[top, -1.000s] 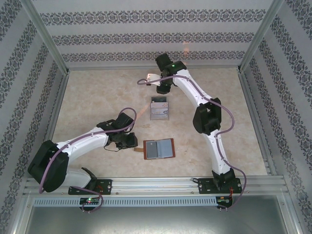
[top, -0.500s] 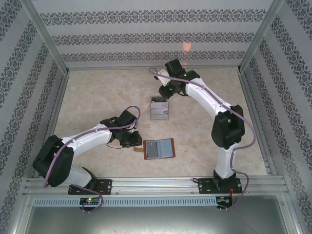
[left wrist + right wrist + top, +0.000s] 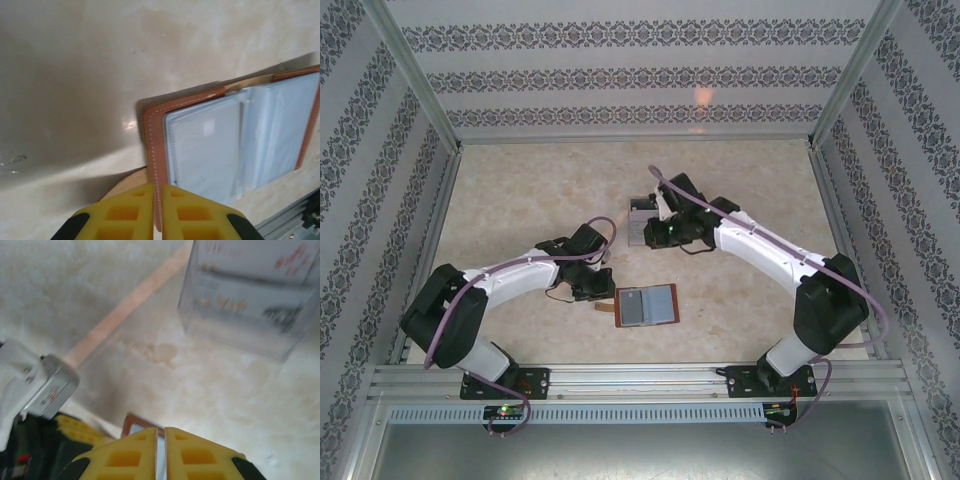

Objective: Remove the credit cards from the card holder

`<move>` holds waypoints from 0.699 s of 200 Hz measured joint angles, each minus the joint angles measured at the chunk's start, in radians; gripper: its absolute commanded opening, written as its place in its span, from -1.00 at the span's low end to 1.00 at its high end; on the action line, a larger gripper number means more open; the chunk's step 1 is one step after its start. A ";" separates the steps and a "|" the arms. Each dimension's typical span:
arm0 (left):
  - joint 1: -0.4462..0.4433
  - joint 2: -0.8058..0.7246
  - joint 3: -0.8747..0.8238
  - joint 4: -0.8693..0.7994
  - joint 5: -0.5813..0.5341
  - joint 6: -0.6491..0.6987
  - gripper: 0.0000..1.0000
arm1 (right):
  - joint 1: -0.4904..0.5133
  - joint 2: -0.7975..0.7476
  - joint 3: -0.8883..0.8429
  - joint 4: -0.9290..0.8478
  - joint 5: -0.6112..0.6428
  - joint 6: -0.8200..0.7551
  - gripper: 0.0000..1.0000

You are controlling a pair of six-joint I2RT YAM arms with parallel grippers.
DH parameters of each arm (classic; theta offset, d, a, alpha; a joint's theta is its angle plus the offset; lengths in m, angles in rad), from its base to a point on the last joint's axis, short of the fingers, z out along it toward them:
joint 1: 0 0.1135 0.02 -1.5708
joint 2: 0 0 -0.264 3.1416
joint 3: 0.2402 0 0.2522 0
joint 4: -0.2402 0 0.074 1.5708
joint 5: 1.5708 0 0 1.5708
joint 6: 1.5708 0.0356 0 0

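Card holder [image 3: 152, 145] up close: reddish-brown leather, smooth with a soft sheen, pale stitching along its edge. Its inner pockets [image 3: 205, 150] look like clear, glossy plastic film, slightly wrinkled. The table [image 3: 75, 75] is a polished, marbled beige surface, catching glare. The left gripper [image 3: 156, 192] has matt yellow moulded fingers. Farther off, the box [image 3: 240, 315] is shiny transparent plastic. Along the near edge, the rail [image 3: 640, 378] is dull silver metal.

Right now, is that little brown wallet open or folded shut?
Open: the wallet lies spread flat, both grey-blue pocket panels facing up inside its brown border.
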 measured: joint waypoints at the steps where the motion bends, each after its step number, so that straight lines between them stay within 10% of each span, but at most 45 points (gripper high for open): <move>1: 0.000 0.001 0.000 -0.001 0.000 0.000 -0.80 | 0.003 -0.002 -0.006 0.003 -0.001 0.006 -0.69; 140: 0.000 0.013 -0.083 -0.008 -0.007 0.030 -0.84 | 0.251 0.100 -0.167 0.148 -0.027 0.341 -0.50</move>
